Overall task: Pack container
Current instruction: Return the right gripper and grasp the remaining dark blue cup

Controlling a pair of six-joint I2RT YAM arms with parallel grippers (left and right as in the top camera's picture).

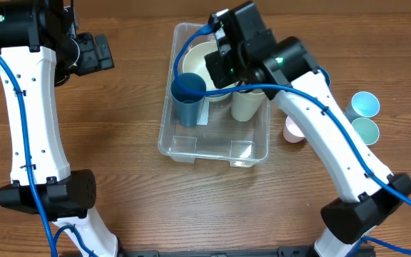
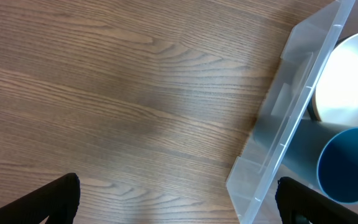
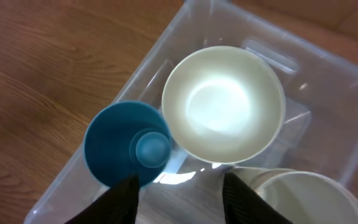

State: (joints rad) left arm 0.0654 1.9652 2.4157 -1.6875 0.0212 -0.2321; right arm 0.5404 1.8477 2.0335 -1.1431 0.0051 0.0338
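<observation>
At the middle of the desk [image 1: 120, 178] sits the container [image 1: 191, 146], a clear plastic bin with rounded corners, its long sides running from near to far. Against its left wall a blue cup [image 1: 189, 87] stands upright with its mouth up, and a strip of the white label [image 1: 203, 114] on the bin's floor shows just beside the cup's base. Just beyond the blue cup, in the far left part of the bin, lies a cream bowl [image 1: 198, 61], open side up; in the right wrist view the bowl [image 3: 222, 102] and the blue cup [image 3: 126, 146] look rim to rim, though whether they touch cannot be told. A cream cup [image 1: 247, 107] stands upright against the right wall of the bin, and the near part of the floor is bare plastic. The right claw [image 3: 182, 202] hangs over the bin above the bowl and the cups, its two dark fingers a little under half open with nothing between them. Right of the container, out on the desk, a pink cup [image 1: 293, 130] shows partly from under the right arm, and further right a pale blue cup [image 1: 366, 103] and a green cup [image 1: 366, 130] stand side by side, the pale blue one the farther. The left claw [image 1: 95, 53] hovers over bare wood to the far left, well apart from the bin; in its own wrist view the fingers [image 2: 55, 199] are spread wide and empty, with the bin's left wall [image 2: 278, 143] at the right edge.
</observation>
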